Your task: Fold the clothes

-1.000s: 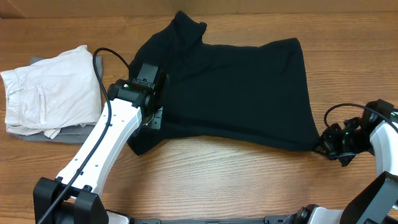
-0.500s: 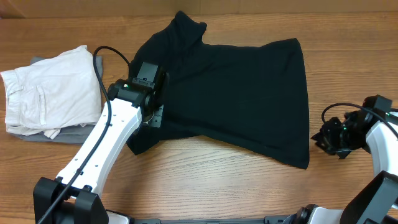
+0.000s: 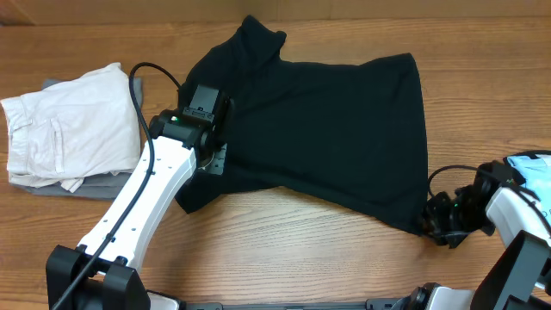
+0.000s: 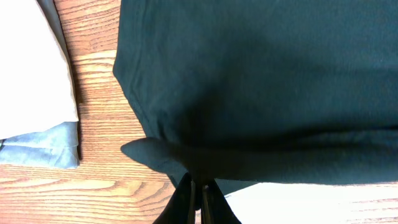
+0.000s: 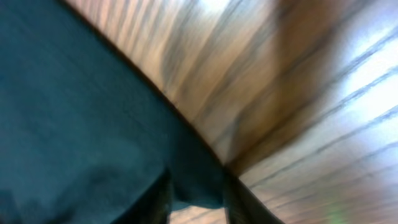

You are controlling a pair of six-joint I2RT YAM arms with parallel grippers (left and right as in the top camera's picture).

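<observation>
The clothes, a black T-shirt, lie spread across the middle of the table, with the collar toward the left. My left gripper is at the shirt's left edge. In the left wrist view it is shut on a fold of the black fabric, lifted a little off the wood. My right gripper is at the shirt's near right corner. The blurred right wrist view shows it open, with that corner of the fabric lying loose between the two fingers.
A folded off-white garment lies on a grey item at the table's left, and shows in the left wrist view close beside the shirt. A light blue item pokes in at the right edge.
My right gripper let go of the shirt's right corner, which dropped back to the left. The gripper then came toward the near edge, around that corner, with its jaws wider. The left arm has not moved.
</observation>
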